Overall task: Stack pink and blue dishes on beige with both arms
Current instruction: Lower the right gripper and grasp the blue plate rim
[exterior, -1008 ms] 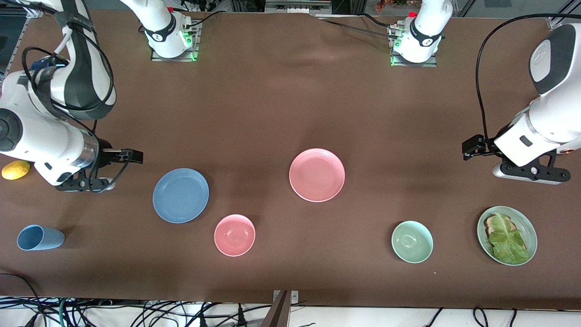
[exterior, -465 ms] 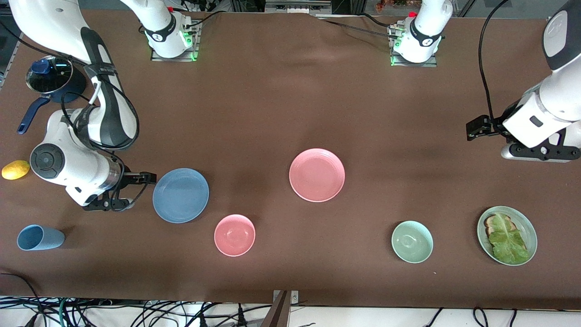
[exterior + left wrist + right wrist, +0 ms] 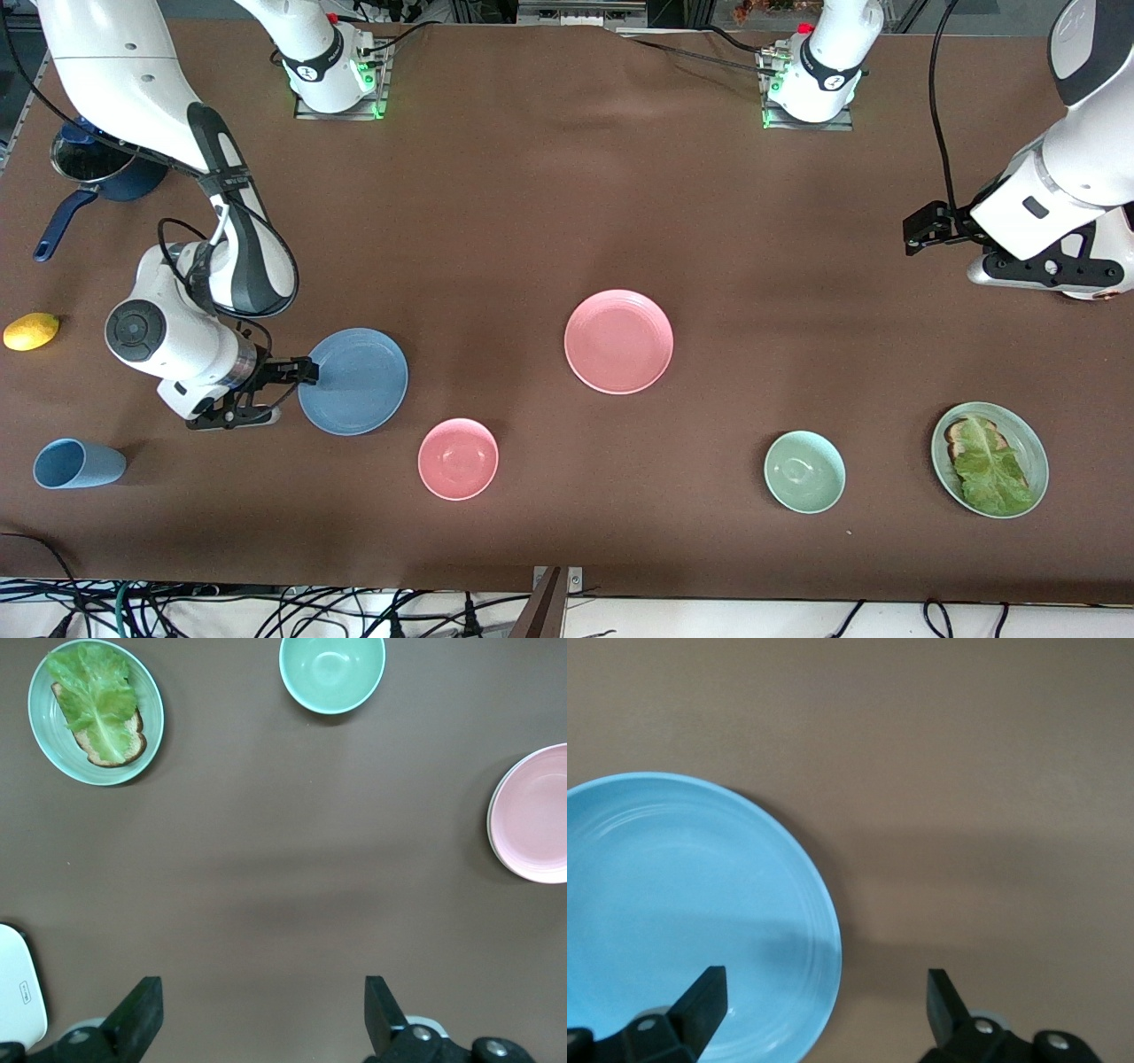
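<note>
Near edge first: pink bowl [image 3: 458,458], green bowl [image 3: 804,471], lettuce plate [image 3: 990,459] and blue cup [image 3: 78,463] are all just clutter.

Blue plate [image 3: 353,381] lies toward the right arm's end. Right gripper [image 3: 299,372] is at its rim on the side toward that end, fingers spread. In the right wrist view one finger [image 3: 700,999] is over the plate and the other is over bare cloth, so it straddles the rim.

My worry: the plate is flat and the rim thin, so a shallow bite could slip or just shove the plate toward the pink bowl.

Pink plate [image 3: 618,341] sits mid-table, untouched.

I see no beige plate anywhere, so there is no clear stack target. A pale edge under the pink plate [image 3: 490,828] in the left wrist view could be it, can't confirm.

Left gripper [image 3: 917,230] waits spread open, up over bare cloth at its own end.
</note>
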